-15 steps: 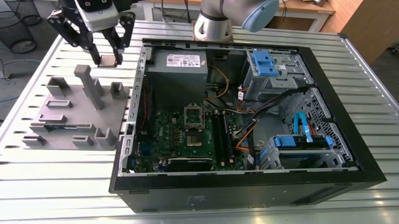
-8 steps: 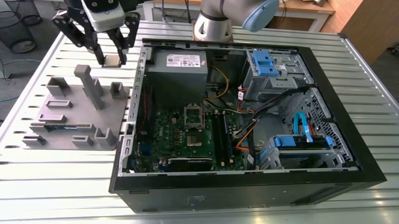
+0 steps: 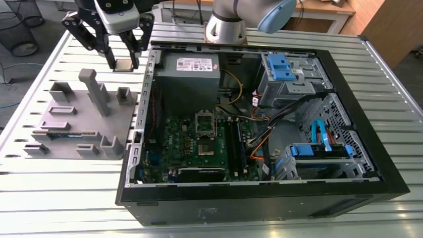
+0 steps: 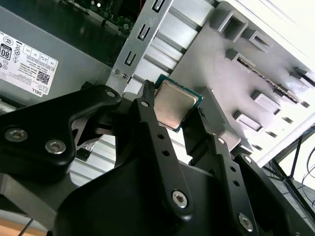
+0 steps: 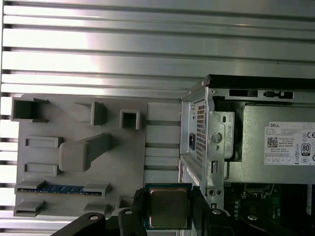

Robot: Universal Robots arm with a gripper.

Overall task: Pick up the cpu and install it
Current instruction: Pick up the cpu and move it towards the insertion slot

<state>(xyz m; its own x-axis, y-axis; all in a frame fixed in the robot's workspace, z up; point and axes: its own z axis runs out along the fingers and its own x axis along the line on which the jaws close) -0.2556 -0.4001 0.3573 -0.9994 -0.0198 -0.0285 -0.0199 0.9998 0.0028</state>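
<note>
The gripper (image 3: 124, 66) pinches the cpu (image 5: 168, 207) in 2 fingers, aloft beside the grey tray (image 3: 76, 110) and white-labelled power supply (image 3: 185, 84)

Fingers (image 4: 153, 135) are covering two edges of the cpu (image 4: 174, 104) in both wrist views; the exterior view's top is cropping the arm (image 3: 231, 22).

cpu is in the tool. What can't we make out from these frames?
- cpu underside: faces away in both wrist views, hidden by the chip itself.
- cpu side edges: covered by the tool's fingers in the second wrist view.
- Socket: too small in the exterior view to tell whether it is open.
- Tool's upper part: cut off by the exterior view's top edge.
</note>
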